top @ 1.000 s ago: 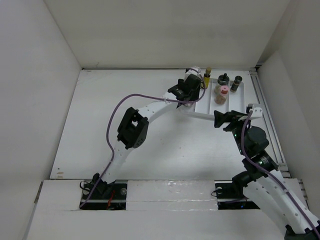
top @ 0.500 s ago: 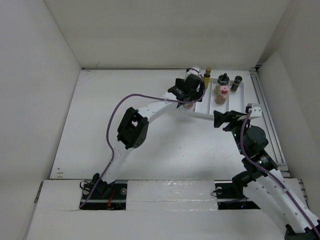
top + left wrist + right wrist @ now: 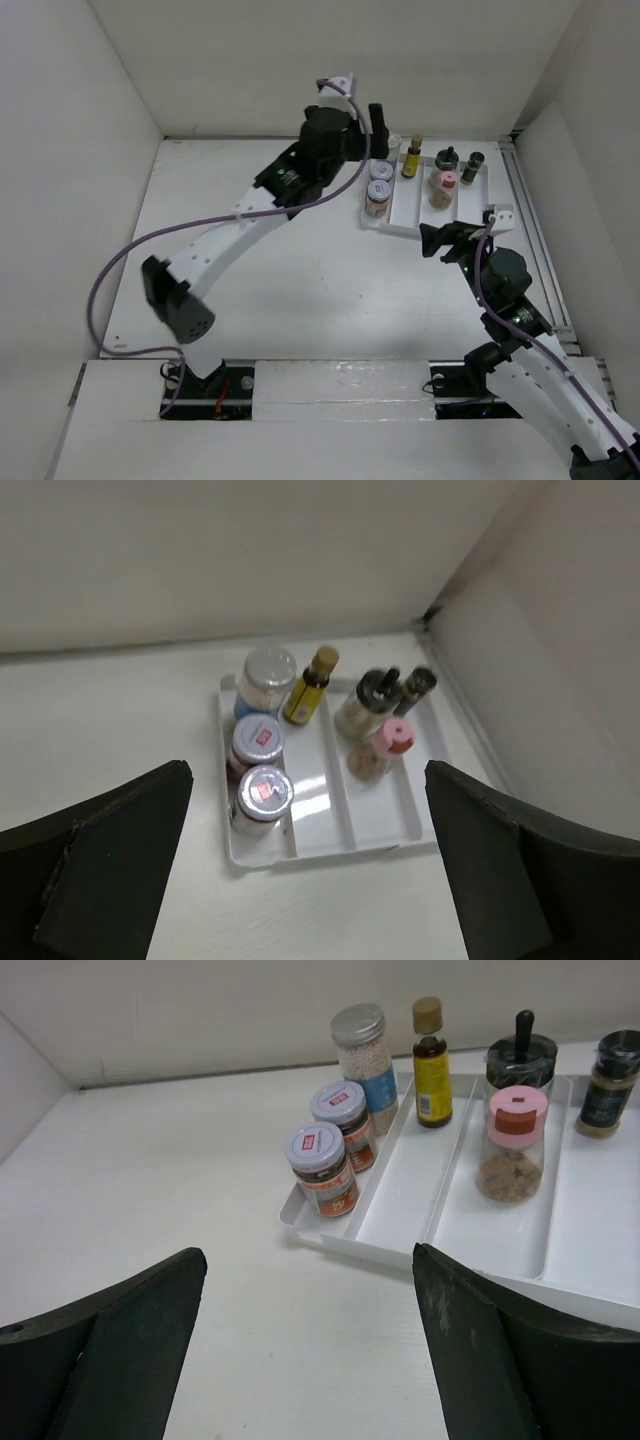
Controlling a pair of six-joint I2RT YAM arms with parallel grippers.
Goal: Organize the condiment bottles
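1. left wrist cam: your left gripper (image 3: 308, 775) fingers spread wide, empty; right gripper (image 3: 308, 1255) same.
2. condiment bottles (image 3: 366, 1055) all stand in tray (image 3: 400, 1190).
3. sorting looks abt done imo; next, just pull arms clear w/o clipping jars.

This is a robot lab's test cell: plain white panels (image 3: 330, 60) box in a white table (image 3: 250, 260), two arms (image 3: 230, 225) stand bolted at its near edge trailing purple cable (image 3: 97, 300), and a white tray (image 3: 410, 205) of spice jars (image 3: 378, 197) sits toward the far right corner.
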